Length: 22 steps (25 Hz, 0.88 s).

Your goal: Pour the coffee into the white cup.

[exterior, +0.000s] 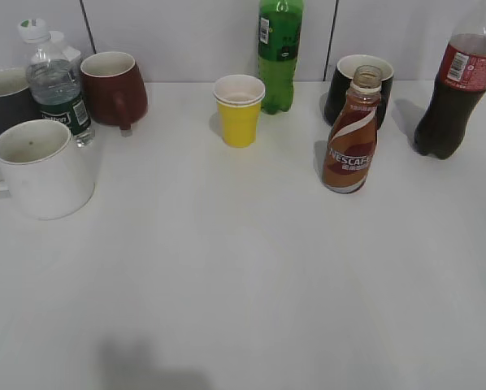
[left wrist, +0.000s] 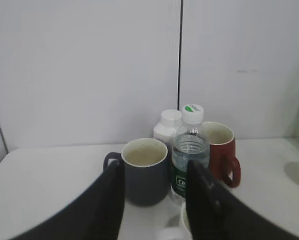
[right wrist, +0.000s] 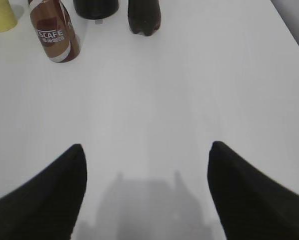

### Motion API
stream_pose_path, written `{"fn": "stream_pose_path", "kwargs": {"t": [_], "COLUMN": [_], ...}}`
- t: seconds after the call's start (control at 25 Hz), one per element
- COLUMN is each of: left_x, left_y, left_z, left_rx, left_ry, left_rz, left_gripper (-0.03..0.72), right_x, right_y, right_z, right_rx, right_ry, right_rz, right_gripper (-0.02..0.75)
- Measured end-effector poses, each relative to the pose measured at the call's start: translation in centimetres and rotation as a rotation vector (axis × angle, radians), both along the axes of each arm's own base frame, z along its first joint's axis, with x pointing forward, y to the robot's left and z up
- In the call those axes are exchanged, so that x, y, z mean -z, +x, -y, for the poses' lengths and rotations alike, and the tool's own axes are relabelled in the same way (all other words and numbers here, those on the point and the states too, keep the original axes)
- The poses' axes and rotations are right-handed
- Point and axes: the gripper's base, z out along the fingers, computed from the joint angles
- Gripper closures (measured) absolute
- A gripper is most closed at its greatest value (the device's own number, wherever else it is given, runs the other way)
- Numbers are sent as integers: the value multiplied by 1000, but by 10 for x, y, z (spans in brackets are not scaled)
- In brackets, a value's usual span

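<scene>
Ahead of the spread, empty fingers [left wrist: 107, 200] of the left gripper [left wrist: 154, 200] stood the white cup [exterior: 41, 168], while the coffee [right wrist: 53, 34] stood upright, uncapped, well beyond the right gripper [right wrist: 145, 172] and its parted fingers.

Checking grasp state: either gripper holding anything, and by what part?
Nothing held. Left gripper and right gripper are both open and empty; the coffee stands untouched on the table.

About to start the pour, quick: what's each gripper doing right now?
Left gripper: open, holding nothing.
Right gripper: open, holding nothing.
</scene>
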Motion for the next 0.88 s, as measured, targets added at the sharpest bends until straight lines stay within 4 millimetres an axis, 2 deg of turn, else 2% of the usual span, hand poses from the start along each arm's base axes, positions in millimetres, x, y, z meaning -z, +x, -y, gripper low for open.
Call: {"fn": "stream_pose_path", "kwargs": {"t": [0.2, 0.52, 0.88], "left_x": [42, 105, 129], "left_y": [34, 50, 66], "left_z": [4, 4, 2], "left_rx": [25, 22, -18], "left_ry": [10, -26, -70], "left_rz": [19, -100, -157], "left_gripper": [373, 373, 373], "right_x": [0, 0, 0], "right_y": [0, 0, 0], "right_z": [0, 0, 0], "right_rx": [0, 0, 0], "right_ry": [0, 0, 0], "right_rz": [0, 0, 0], "right_gripper": [150, 150, 150]}}
